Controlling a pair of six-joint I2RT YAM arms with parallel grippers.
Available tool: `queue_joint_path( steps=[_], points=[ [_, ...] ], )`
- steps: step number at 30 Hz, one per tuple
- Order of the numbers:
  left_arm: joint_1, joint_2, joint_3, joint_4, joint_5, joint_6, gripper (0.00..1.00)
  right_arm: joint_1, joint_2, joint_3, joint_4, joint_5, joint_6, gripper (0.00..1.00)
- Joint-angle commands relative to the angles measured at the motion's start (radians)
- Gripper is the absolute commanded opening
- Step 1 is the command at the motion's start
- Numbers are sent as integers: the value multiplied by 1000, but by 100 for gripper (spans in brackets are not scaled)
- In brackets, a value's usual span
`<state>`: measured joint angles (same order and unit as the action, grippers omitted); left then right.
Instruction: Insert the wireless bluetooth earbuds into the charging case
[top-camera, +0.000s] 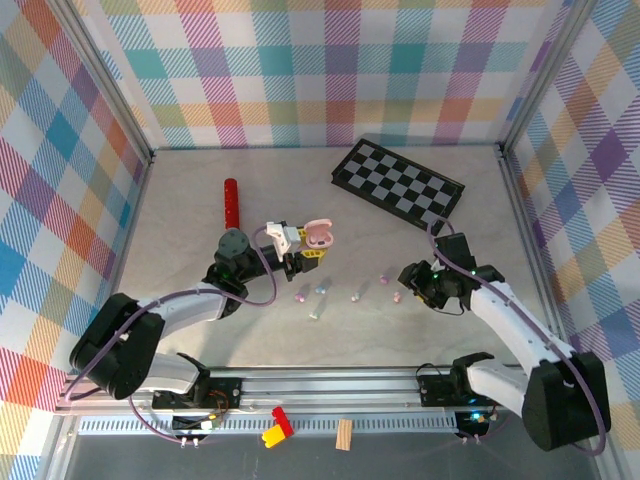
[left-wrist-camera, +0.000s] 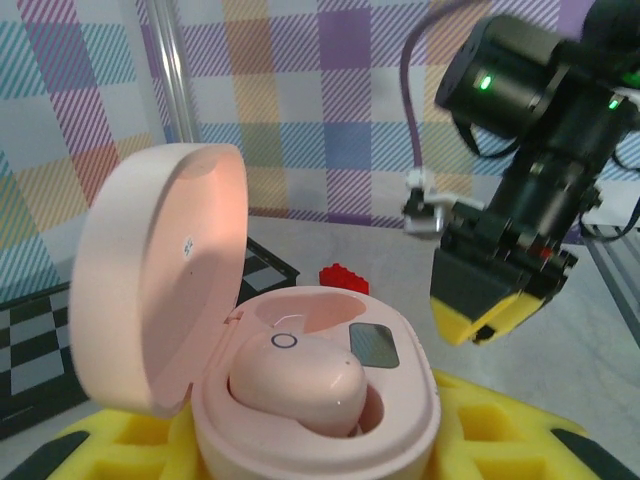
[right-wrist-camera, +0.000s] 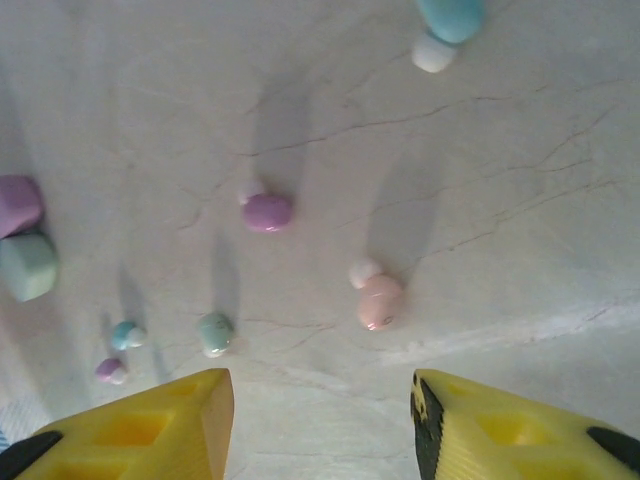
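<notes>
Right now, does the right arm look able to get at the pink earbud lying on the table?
Probably yes: the right hand hangs open just short of the pink earbud, with only bare table between them.

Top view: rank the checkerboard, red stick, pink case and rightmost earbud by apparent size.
1. checkerboard
2. red stick and pink case: too alike to rank
3. rightmost earbud

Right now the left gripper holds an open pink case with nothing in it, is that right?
Not quite. The left gripper holds the open pink case, but it is not empty: the left wrist view shows one pink earbud seated inside.
</notes>
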<state>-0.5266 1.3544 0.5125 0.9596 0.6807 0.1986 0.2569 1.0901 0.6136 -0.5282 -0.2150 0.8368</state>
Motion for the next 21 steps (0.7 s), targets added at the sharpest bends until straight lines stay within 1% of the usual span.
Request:
queue_joint_path(
  steps=[1, 10, 12, 16, 21],
  points=[
    [7, -43, -10, -18, 31, -11, 37, -13, 72, 28, 88, -60, -60, 50],
    [4, -75, -6, -31, 50, -36, 37, -13, 301, 119, 137, -109, -147, 50],
    [4, -75, -6, -27, 54, -45, 37, -13, 334, 129, 143, -111, -160, 50],
    [4, -75, -12, -3, 52, -60, 37, -13, 396, 131, 139, -77, -193, 51],
    [4, -70, -13, 30, 47, -79, 37, -9, 421, 102, 160, -108, -194, 50]
  ],
)
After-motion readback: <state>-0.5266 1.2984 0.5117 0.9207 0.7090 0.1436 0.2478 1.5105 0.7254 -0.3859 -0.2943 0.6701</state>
